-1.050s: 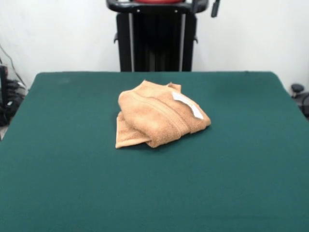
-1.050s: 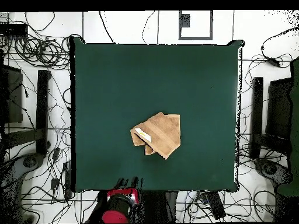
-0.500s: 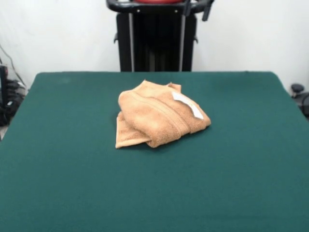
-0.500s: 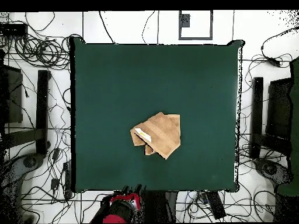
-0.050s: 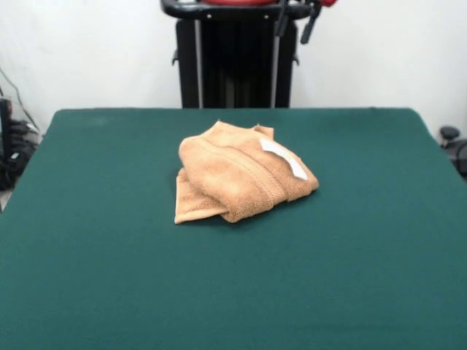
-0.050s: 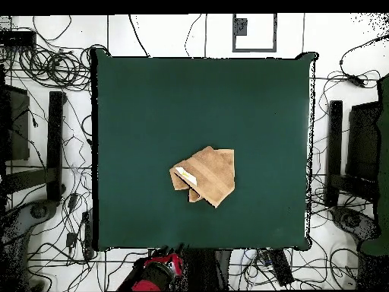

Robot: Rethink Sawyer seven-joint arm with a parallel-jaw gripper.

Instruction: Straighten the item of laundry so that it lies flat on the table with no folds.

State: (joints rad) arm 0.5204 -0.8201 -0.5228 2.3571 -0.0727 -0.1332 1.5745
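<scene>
The desk (image 5: 109, 277) has a dark green top, even and plain, with a felt-like matte look and no pattern. The towel (image 5: 237, 179) is a light orange-tan terry cloth; in the overhead view (image 6: 205, 175) it reads as a slightly browner tan. A woven band of the same tan runs across its upper fold as a faint raised stripe. A small white tag (image 5: 284, 157) lies on the towel's top, plain white in the front view and white with a yellowish tint from overhead. The pincer (image 5: 295, 22) is black, with a touch of red just beside it at the picture's upper edge. The arm (image 6: 156, 272) is red and black from overhead.
</scene>
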